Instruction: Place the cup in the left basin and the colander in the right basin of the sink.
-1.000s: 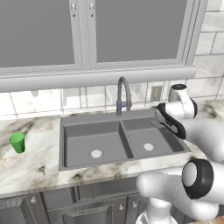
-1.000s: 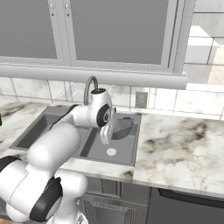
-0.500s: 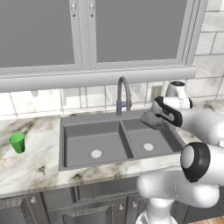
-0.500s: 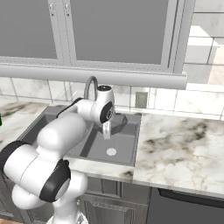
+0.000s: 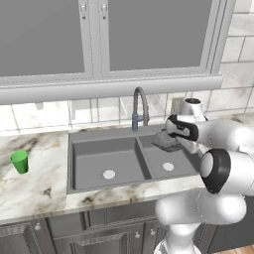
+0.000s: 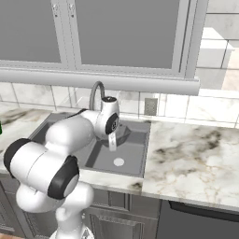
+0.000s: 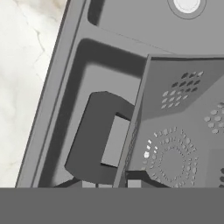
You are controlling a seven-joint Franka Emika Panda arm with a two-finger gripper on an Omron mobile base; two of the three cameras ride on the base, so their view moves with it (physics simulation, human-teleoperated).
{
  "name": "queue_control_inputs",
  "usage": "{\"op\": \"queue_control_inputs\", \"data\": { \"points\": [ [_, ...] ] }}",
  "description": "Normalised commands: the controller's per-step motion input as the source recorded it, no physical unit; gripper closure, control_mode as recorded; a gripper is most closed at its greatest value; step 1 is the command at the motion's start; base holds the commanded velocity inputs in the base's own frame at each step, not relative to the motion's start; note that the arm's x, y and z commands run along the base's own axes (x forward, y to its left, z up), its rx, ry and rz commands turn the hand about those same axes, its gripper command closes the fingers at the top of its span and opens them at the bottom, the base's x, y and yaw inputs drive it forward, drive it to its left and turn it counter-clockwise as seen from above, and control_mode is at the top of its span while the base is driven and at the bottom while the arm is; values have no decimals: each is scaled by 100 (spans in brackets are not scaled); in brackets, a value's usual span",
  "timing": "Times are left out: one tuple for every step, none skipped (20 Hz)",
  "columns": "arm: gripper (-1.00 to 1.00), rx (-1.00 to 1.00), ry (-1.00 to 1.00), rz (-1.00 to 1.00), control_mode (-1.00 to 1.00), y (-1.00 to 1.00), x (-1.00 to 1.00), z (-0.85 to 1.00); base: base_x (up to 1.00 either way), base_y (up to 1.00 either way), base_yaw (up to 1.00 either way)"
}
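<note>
My gripper (image 5: 170,137) hangs over the right basin (image 5: 174,158) of the dark grey sink (image 5: 74,149), shut on the rim of the colander (image 5: 162,141). In the hand view the colander (image 7: 175,144) shows its perforated inside, and its wall runs down between my fingertips (image 7: 133,183). The right base view shows my gripper (image 6: 112,141) above the pale drain (image 6: 118,162). The left basin (image 5: 99,156) holds nothing. The green cup (image 5: 20,161) stands upright on the marble counter, far left of the sink.
A tall arched faucet (image 5: 139,106) rises behind the sink's divider, just left of the gripper. Marble counter (image 6: 186,154) stretches to the right of the sink. A grey-paned window is above, and a tiled wall runs behind.
The arm has swung left from above the sink's right edge, carrying the colander out over the right basin. The cup has not moved.
</note>
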Motion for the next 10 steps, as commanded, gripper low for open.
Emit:
{"op": "queue_control_inputs", "data": {
  "points": [
    [100, 1, 0, 7, -100, 4, 15, -51, 0, 0, 0],
    [100, 0, 0, 7, -100, 4, 21, -46, 0, 0, 0],
    [100, 1, 0, 7, -100, 0, 28, -45, 0, 0, 0],
    [100, 1, 0, 5, -100, 0, 36, -42, 0, 0, 0],
    [100, 3, 0, 4, -100, 0, 43, -34, 0, 0, 0],
    [100, 5, 0, 4, -100, 0, 43, -29, 0, 0, 0],
    [100, 3, 0, 4, -100, 0, 41, -29, 0, 0, 0],
    [100, 3, 0, 3, -100, 0, 37, -24, 0, 0, 0],
    [100, 3, 0, 2, -100, 0, 31, -16, 0, 0, 0],
    [100, 4, 0, 2, -100, 0, 26, -14, 0, 0, 0]
  ]
}}
